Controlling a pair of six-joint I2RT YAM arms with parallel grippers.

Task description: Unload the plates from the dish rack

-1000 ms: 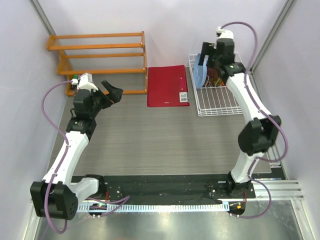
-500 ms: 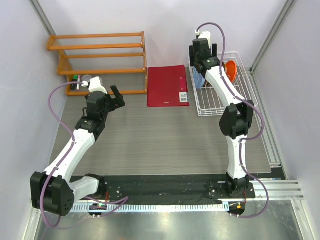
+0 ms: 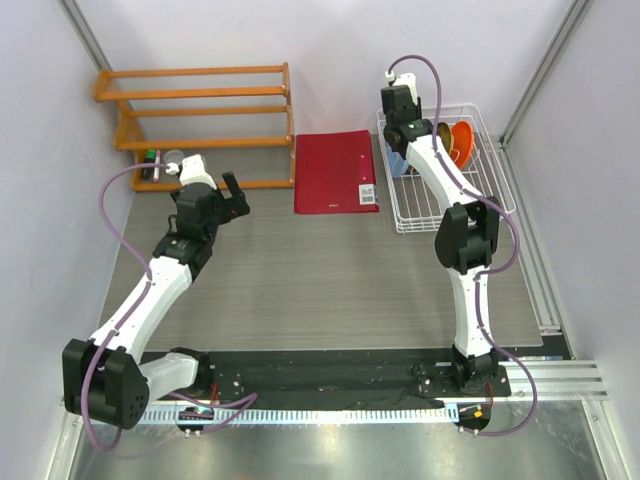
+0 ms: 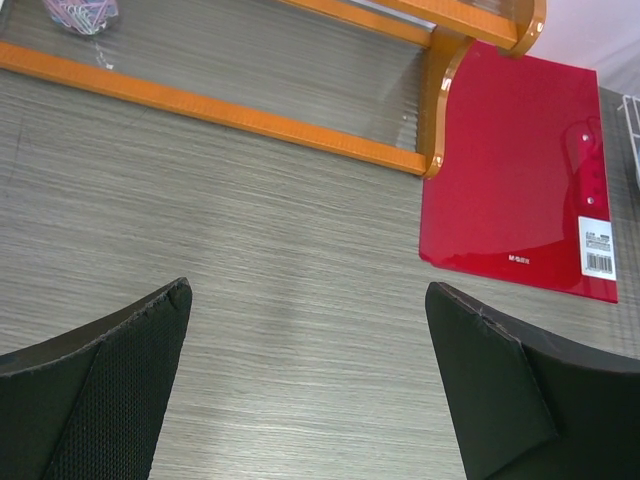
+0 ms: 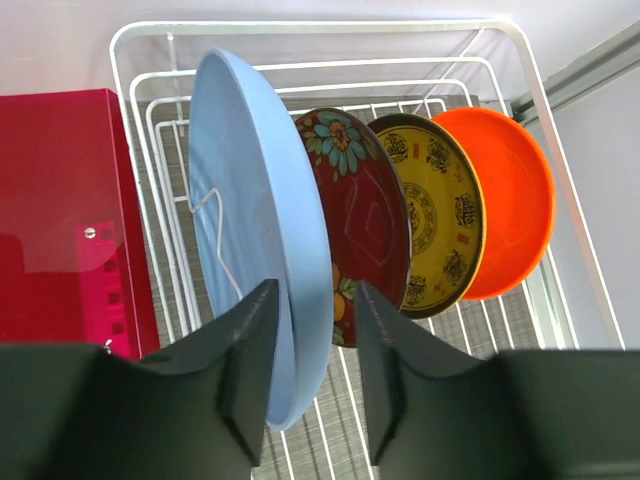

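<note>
Four plates (image 5: 385, 210) in dish rack (image 5: 320, 25), far-right corner. Right tool (image 5: 312, 290) closing astride light blue plate (image 5: 245, 180); next: lift. Left tool (image 4: 307, 288) open.

In the rack (image 5: 140, 60) the blue plate (image 5: 250, 220), red plate (image 5: 365, 230), yellow plate (image 5: 435, 220) and orange plate (image 5: 510, 200) stood on edge, packed close, with only thin gaps between them. The right gripper (image 5: 316, 290) straddled the blue rim, one finger in the gap beside the red plate. A wire prong (image 5: 212, 205) crossed the blue plate's left face. Beneath the wide-spread left gripper (image 4: 308, 290) the table (image 4: 150, 200) lay bare, with the shelf (image 4: 250, 115) and folder (image 4: 520, 170) ahead.
</note>
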